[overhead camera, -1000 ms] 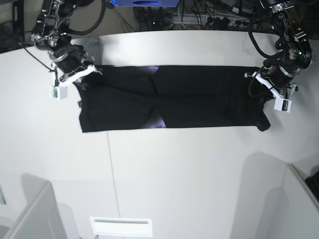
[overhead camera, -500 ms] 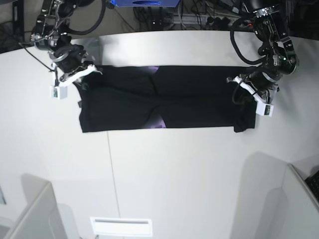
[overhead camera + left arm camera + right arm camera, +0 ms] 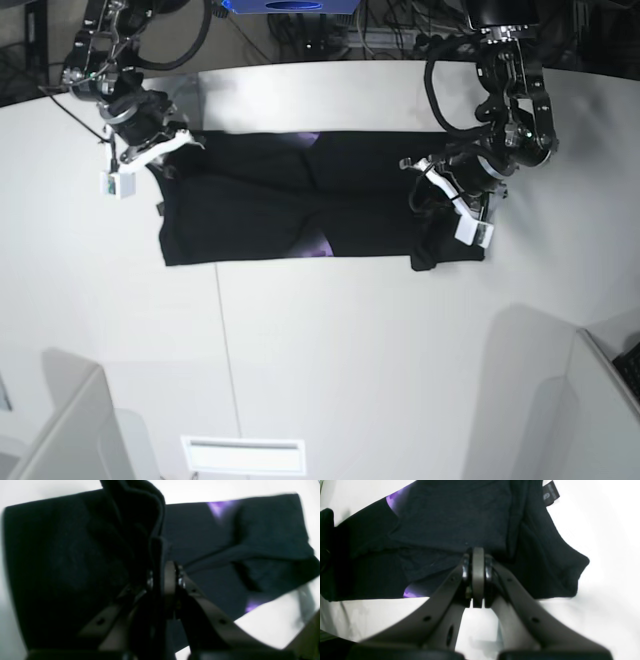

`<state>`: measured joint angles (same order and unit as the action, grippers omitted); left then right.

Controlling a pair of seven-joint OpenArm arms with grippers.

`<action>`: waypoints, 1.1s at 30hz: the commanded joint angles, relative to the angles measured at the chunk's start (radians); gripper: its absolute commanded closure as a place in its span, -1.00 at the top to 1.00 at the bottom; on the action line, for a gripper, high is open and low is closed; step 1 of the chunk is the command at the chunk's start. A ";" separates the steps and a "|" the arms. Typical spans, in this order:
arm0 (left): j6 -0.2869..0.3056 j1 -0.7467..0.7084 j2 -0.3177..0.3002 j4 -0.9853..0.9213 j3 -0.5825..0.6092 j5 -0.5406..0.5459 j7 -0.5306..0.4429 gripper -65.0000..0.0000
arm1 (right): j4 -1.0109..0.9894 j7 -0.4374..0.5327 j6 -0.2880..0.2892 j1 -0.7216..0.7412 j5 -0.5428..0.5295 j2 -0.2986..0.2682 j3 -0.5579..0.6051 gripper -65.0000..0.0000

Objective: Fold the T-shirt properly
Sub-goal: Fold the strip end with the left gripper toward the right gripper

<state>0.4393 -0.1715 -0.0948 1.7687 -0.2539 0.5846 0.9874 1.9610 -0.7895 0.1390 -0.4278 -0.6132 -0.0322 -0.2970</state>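
Observation:
The black T-shirt [image 3: 260, 210] lies on the white table as a long strip, with purple print peeking out at its middle [image 3: 318, 248]. My left gripper [image 3: 445, 190] is shut on the strip's right end. That end is lifted and doubled back over the rest, and in the left wrist view a bunch of cloth [image 3: 140, 517] is pinched at the left gripper [image 3: 162, 577]. My right gripper [image 3: 165, 150] stays shut at the top left corner. In the right wrist view the right gripper [image 3: 478, 562] has its tips on the T-shirt [image 3: 457, 517] edge, with no cloth visible between them. The neck tag [image 3: 550, 493] sticks out.
The white table [image 3: 350, 350] stretches wide in front of the shirt, with a thin seam running down it. Grey partition corners rise at the lower left [image 3: 60, 420] and lower right [image 3: 600, 400]. A white slotted plate [image 3: 243, 455] sits at the front edge. Cables [image 3: 400, 40] run behind.
My left gripper has travelled leftwards with the shirt's right end, folding it back, so the strip is shorter. The right arm has stayed put.

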 commanded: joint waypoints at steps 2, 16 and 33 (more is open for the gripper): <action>-0.004 0.020 -0.006 0.017 0.017 0.016 -0.017 -1.00 | 0.013 0.017 0.004 0.001 -0.012 -0.002 -0.003 -1.00; -0.007 0.049 0.037 -0.026 0.080 0.011 -0.015 -1.00 | 0.013 0.015 0.004 0.014 -0.012 -0.005 -0.003 -1.00; -0.070 0.051 0.037 -0.030 0.104 0.019 -0.015 -1.00 | 0.013 0.015 0.004 0.024 -0.012 -0.004 -0.003 -1.00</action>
<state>0.3653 -0.1333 -0.0563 1.7264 -0.1505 0.5838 0.9878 1.9602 -0.7898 0.1390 -0.4103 -0.6132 -0.0299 -0.2970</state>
